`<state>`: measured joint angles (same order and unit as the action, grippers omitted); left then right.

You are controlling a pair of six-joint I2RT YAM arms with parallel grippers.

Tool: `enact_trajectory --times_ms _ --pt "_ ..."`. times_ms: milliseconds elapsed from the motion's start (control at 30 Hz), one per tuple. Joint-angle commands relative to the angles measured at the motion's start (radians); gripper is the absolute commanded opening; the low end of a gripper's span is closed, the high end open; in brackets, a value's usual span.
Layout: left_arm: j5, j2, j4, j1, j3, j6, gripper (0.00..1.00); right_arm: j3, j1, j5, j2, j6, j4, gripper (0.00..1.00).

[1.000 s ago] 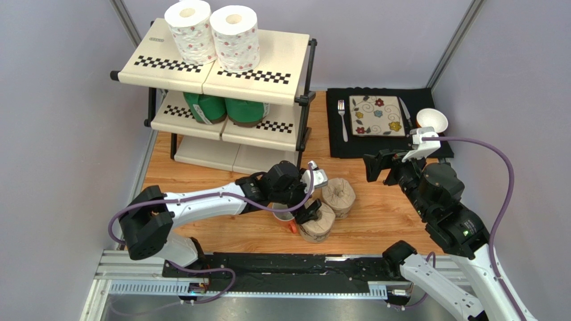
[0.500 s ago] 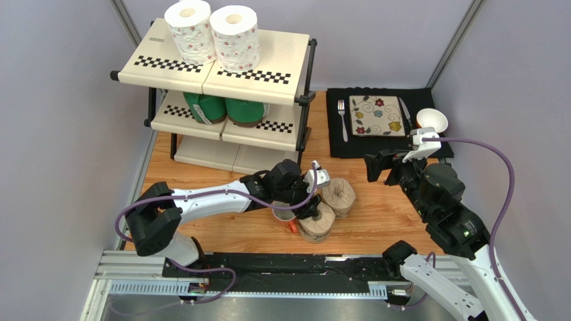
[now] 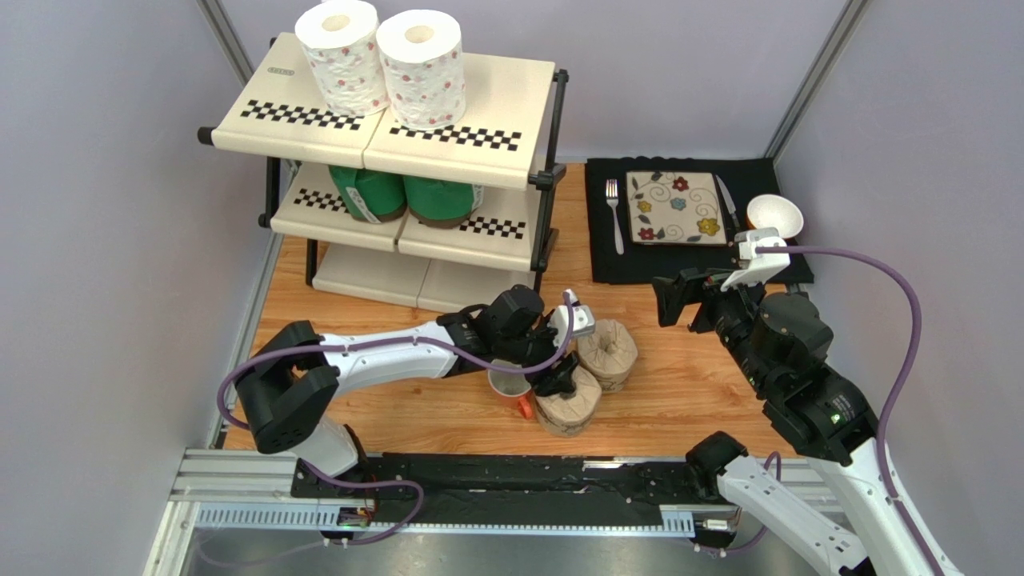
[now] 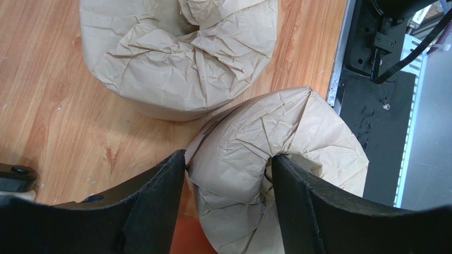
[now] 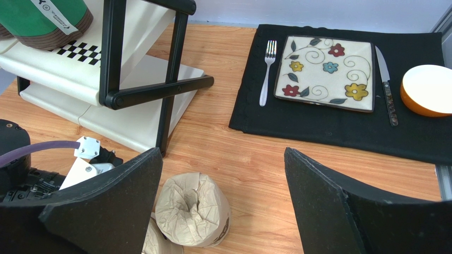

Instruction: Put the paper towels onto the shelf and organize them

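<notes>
Two tan-brown rolls stand on the wooden table: a near one [image 3: 570, 408] and a far one [image 3: 608, 349]. My left gripper [image 3: 559, 382] is on the near roll [image 4: 313, 137], one finger in its hollow core and the other against its outer wall, pinching the wall. The far roll also shows in the left wrist view [image 4: 180, 58] and the right wrist view [image 5: 193, 211]. The shelf [image 3: 481, 138] holds two white floral rolls [image 3: 343, 54] on top and two green rolls [image 3: 367, 192] on the middle tier. My right gripper [image 3: 679, 298] is open and empty, raised to the right of the rolls.
A white mug [image 3: 505, 385] with a red handle touches the near roll on its left. A black placemat [image 3: 757, 270] at back right holds a flowered plate [image 3: 677, 207], fork, knife and a white bowl [image 3: 775, 216]. The table's metal front rail [image 4: 371, 132] is just in front of the near roll.
My left gripper has moved a little further down on the near tan-brown roll. The right arm has not moved.
</notes>
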<state>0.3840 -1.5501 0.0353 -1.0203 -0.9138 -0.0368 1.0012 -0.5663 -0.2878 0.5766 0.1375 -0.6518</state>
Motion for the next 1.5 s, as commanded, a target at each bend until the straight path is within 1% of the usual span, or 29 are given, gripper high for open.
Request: enact_trajectory --times_ms 0,33,67,100,200,333,400,500,633,733,867,1000,1067,1100,1133,1167,1200,1233,1267,1300,1367,1400,1467 --pt "0.003 -0.013 0.058 -0.001 -0.025 0.054 0.63 0.010 -0.003 -0.014 0.002 -0.015 0.012 0.90" --pt "0.000 -0.013 0.061 -0.001 -0.026 0.058 0.59 0.008 -0.003 -0.013 0.003 -0.013 0.014 0.90" --pt "-0.002 -0.010 0.066 -0.001 -0.027 0.058 0.54 0.007 -0.003 -0.014 0.002 -0.010 0.012 0.90" --pt "-0.002 -0.010 0.069 -0.001 -0.027 0.060 0.43 0.007 -0.004 -0.013 0.000 -0.010 0.012 0.90" --pt "0.001 -0.004 0.069 -0.001 -0.022 0.060 0.30 0.004 -0.003 -0.008 0.000 -0.003 0.014 0.89" --pt "0.019 0.005 0.064 -0.001 -0.014 0.054 0.29 0.002 -0.003 -0.008 -0.004 -0.003 0.012 0.89" --pt "0.026 0.015 0.049 -0.001 -0.004 0.045 0.20 0.007 -0.003 -0.010 -0.006 -0.004 0.011 0.90" --pt "0.035 0.050 0.040 0.000 0.003 0.041 0.18 0.010 -0.003 -0.011 -0.009 -0.003 0.007 0.90" --pt "0.029 0.122 0.061 -0.001 -0.008 0.041 0.16 0.008 -0.003 -0.002 -0.009 0.004 0.007 0.90" --pt "0.021 0.186 0.064 -0.001 -0.013 0.018 0.17 0.008 -0.004 0.002 -0.004 0.010 0.009 0.90" --pt "0.009 0.263 0.058 -0.001 -0.020 0.015 0.20 0.007 -0.003 0.004 -0.004 0.020 0.015 0.90" --pt "-0.013 0.344 0.067 -0.001 -0.034 0.008 0.20 0.008 -0.003 0.007 -0.004 0.024 0.015 0.90" --pt "-0.069 0.384 0.069 -0.001 -0.019 -0.001 0.20 0.008 -0.001 0.009 -0.006 0.022 0.015 0.90" --pt "-0.098 0.431 0.064 -0.001 -0.007 -0.008 0.20 0.008 -0.003 0.007 -0.006 0.022 0.017 0.90" --pt "-0.176 0.461 0.055 -0.001 0.010 -0.018 0.20 0.008 -0.003 0.009 -0.006 0.022 0.017 0.90" --pt "-0.221 0.491 0.034 -0.001 0.053 -0.041 0.21 0.005 -0.003 0.007 -0.004 0.022 0.018 0.90" --pt "-0.261 0.557 0.017 -0.001 0.079 -0.055 0.22 0.005 -0.003 0.012 -0.001 0.024 0.021 0.89" --pt "-0.351 0.591 0.008 -0.001 0.105 -0.070 0.22 0.002 -0.003 0.013 -0.001 0.025 0.023 0.90" --pt "-0.382 0.625 -0.001 -0.001 0.154 -0.096 0.22 -0.001 -0.003 0.019 0.000 0.027 0.027 0.90" --pt "-0.504 0.687 -0.003 0.000 0.177 -0.110 0.21 -0.003 -0.003 0.028 0.005 0.030 0.032 0.89" --pt "-0.610 0.757 0.014 0.000 0.237 -0.144 0.21 -0.004 -0.003 0.039 0.011 0.031 0.038 0.90" --pt "-0.720 0.830 0.020 0.000 0.257 -0.159 0.21 -0.003 -0.001 0.047 0.014 0.034 0.041 0.90" --pt "-0.836 0.915 0.008 0.002 0.338 -0.190 0.21 -0.004 -0.003 0.052 0.020 0.039 0.046 0.90"
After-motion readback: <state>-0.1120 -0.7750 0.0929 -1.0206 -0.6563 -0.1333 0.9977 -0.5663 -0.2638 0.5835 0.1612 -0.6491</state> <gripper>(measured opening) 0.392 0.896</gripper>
